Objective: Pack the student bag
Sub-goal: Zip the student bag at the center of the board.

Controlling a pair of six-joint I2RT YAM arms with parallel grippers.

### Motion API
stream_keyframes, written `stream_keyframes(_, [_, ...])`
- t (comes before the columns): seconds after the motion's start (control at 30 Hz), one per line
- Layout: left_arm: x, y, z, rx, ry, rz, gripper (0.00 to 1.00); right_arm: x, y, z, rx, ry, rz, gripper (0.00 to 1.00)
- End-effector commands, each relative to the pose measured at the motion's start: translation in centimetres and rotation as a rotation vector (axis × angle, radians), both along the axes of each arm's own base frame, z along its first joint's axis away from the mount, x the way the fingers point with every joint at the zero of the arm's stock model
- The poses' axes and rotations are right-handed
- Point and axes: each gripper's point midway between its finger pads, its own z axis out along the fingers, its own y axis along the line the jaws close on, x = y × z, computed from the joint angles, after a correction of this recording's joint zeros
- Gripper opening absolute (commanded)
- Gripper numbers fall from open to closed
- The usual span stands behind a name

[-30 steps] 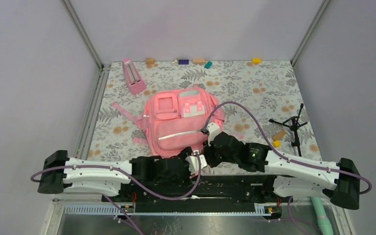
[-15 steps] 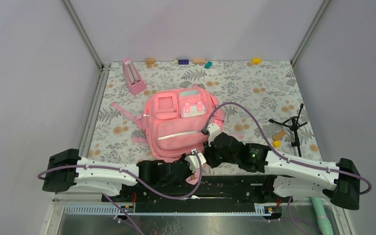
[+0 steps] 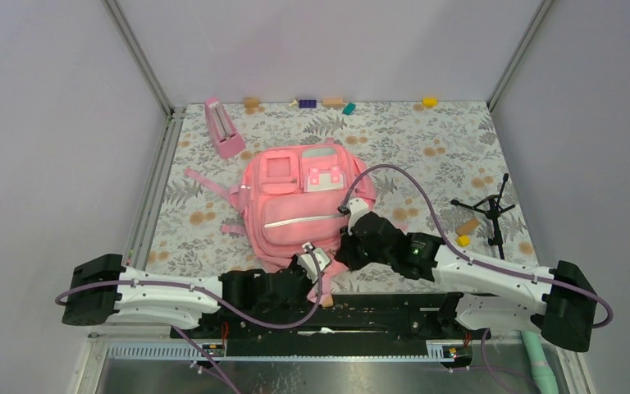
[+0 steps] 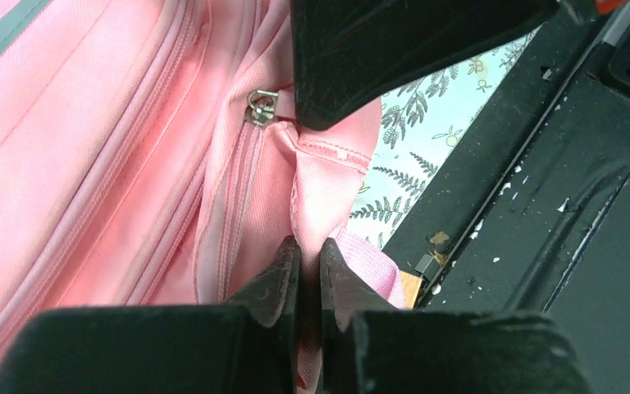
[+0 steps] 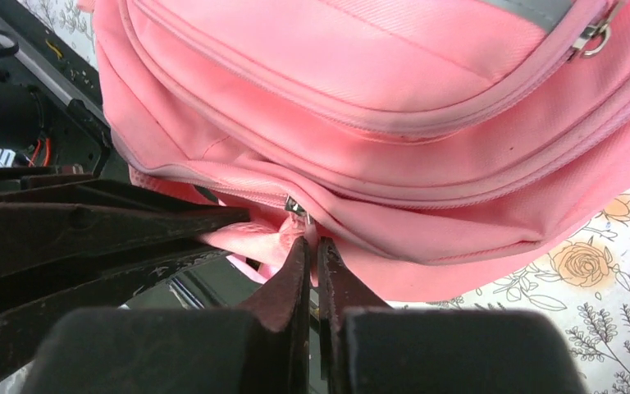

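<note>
Left hand (image 4: 309, 250), right hand (image 5: 312, 246) tight on student bag (image 3: 295, 205) fabric

Floral table cover (image 3: 426, 148). Near the far-left corner: pink metronome-shaped object (image 3: 223, 128). Along the far edge, left to right: orange block (image 3: 252, 103), purple block (image 3: 307, 103), tan block (image 3: 333, 102), teal block (image 3: 349, 108), yellow block (image 3: 430, 102). Near the right edge: black tripod stand (image 3: 492, 209), with tan piece (image 3: 467, 225) and yellow piece (image 3: 463, 240) just beside it.

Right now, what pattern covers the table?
The table shows grey ferns and orange flowers on white; top external view best.
</note>
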Motion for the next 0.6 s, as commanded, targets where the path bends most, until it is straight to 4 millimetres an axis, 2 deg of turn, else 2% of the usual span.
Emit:
stream_keyframes(0.0, [1.1, 2.9, -1.5, 0.057, -0.003, 0.121, 0.0, 4.0, -7.6, -2.8, -0.245, -0.024, -0.215, 0.0])
stream_keyframes(0.17, [1.4, 3.9, -1.8, 0.06, 0.019, 0.182, 0.0, 3.8, -9.4, -3.3, -0.257, 0.025, -0.237, 0.0])
stream_keyframes(0.23, [1.6, 4.1, -1.6, 0.055, 0.017, 0.204, 0.0, 3.8, -9.2, -2.8, -0.233, 0.029, -0.224, 0.0])
stream_keyframes(0.3, [2.1, 4.4, -1.1, 0.051, 0.011, 0.24, 0.0, 3.5, -7.6, -1.4, -0.165, 0.044, -0.177, 0.0])
stream_keyframes(0.43, [3.9, 5.2, 0.5, 0.003, 0.073, 0.337, 0.0, 2.5, -2.9, 2.4, 0.018, 0.096, -0.02, 0.0])
stream_keyframes(0.47, [4.5, 5.4, 0.9, -0.02, 0.106, 0.356, 0.0, 2.6, -2.3, 3.4, 0.045, 0.089, -0.003, 0.08])
stream_keyframes(0.53, [5.4, 5.8, 1.8, -0.071, 0.145, 0.394, 0.0, 3.2, -1.8, 4.9, 0.073, 0.049, 0.003, 0.38])
stream_keyframes(0.57, [5.8, 6.1, 2.6, -0.101, 0.148, 0.416, 0.0, 3.7, -1.8, 5.5, 0.074, 0.019, 0.002, 0.5])
